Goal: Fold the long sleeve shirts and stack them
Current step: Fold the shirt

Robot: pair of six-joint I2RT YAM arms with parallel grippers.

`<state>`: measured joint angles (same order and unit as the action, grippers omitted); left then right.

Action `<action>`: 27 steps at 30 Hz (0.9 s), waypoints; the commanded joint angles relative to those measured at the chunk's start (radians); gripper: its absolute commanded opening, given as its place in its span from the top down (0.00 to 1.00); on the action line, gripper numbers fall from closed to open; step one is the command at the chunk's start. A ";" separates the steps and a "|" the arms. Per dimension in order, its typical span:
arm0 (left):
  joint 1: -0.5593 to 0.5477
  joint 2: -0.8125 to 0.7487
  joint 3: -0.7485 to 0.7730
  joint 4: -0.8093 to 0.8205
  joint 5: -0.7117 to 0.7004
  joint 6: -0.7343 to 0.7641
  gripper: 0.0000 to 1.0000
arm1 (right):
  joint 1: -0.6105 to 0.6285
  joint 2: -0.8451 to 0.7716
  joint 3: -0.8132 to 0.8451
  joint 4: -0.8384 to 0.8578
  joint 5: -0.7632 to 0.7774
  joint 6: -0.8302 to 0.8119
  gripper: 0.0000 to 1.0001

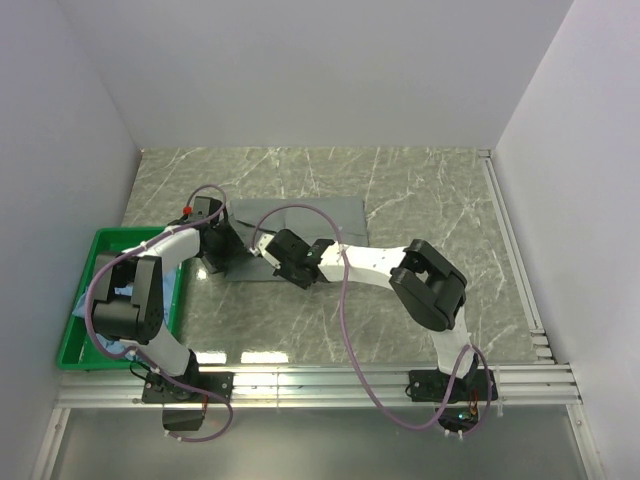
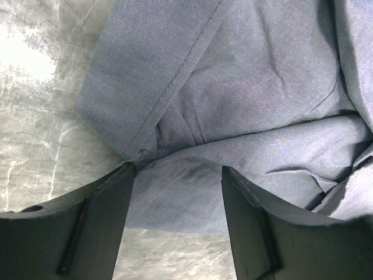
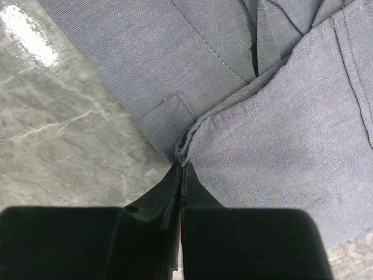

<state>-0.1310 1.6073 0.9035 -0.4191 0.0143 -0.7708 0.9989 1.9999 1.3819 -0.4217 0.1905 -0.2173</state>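
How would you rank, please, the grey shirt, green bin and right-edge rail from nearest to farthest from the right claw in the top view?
1. Grey shirt, centre, pinched in the right claw.
2. Green bin, at the left edge.
3. Rail, along the right edge.

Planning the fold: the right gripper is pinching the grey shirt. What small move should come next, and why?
Probably close the left gripper: its jaws stand open astride an edge of the grey shirt, while the right gripper is shut on it.

High overhead view of the whole table (image 1: 430, 190); both wrist views close down on one grey shirt (image 3: 280, 146)
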 commanded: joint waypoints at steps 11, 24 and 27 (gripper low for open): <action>0.005 -0.121 0.057 -0.069 -0.008 -0.001 0.30 | -0.025 -0.154 0.011 -0.017 -0.126 0.096 0.61; -0.364 -0.153 0.204 -0.009 0.006 -0.039 0.35 | -0.489 -0.427 -0.335 0.237 -0.729 0.560 0.65; -0.424 -0.060 0.280 0.016 0.018 -0.019 0.40 | -0.551 -0.412 -0.386 0.288 -0.827 0.616 0.66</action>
<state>-0.5167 1.4883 1.1000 -0.4595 0.0151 -0.7986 0.4812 1.5883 1.0386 -0.2241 -0.4316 0.2710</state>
